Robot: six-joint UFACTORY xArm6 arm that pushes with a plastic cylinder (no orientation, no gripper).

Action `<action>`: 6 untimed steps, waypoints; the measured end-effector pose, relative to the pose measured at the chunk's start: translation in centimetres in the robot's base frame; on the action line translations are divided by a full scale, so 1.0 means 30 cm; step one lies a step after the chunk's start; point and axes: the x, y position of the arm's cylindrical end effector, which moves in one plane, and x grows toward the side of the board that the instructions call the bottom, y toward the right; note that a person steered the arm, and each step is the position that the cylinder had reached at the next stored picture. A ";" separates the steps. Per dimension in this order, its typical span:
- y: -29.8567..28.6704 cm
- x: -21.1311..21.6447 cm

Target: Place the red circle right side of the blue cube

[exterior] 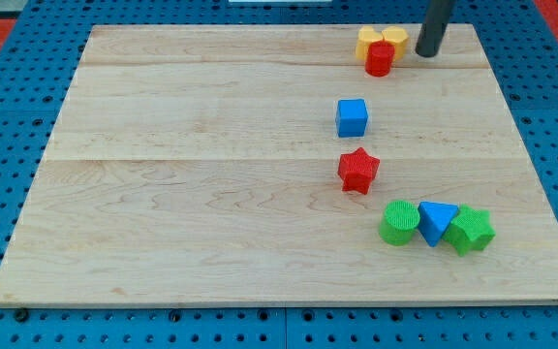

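The red circle (pixel 379 59) stands near the view's top right, touching two yellow blocks (pixel 380 41) just above it. The blue cube (pixel 352 117) sits below it, toward the board's middle right. My tip (pixel 426 52) is at the end of the dark rod, just to the right of the yellow blocks and the red circle, a small gap away from them.
A red star (pixel 358 171) lies below the blue cube. A green circle (pixel 399 223), a blue triangle (pixel 435 222) and a green star (pixel 472 230) sit in a row at the lower right. The wooden board (pixel 163 194) rests on a blue pegboard.
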 end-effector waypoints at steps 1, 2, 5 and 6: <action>-0.094 -0.032; -0.269 -0.139; -0.315 0.002; -0.289 0.052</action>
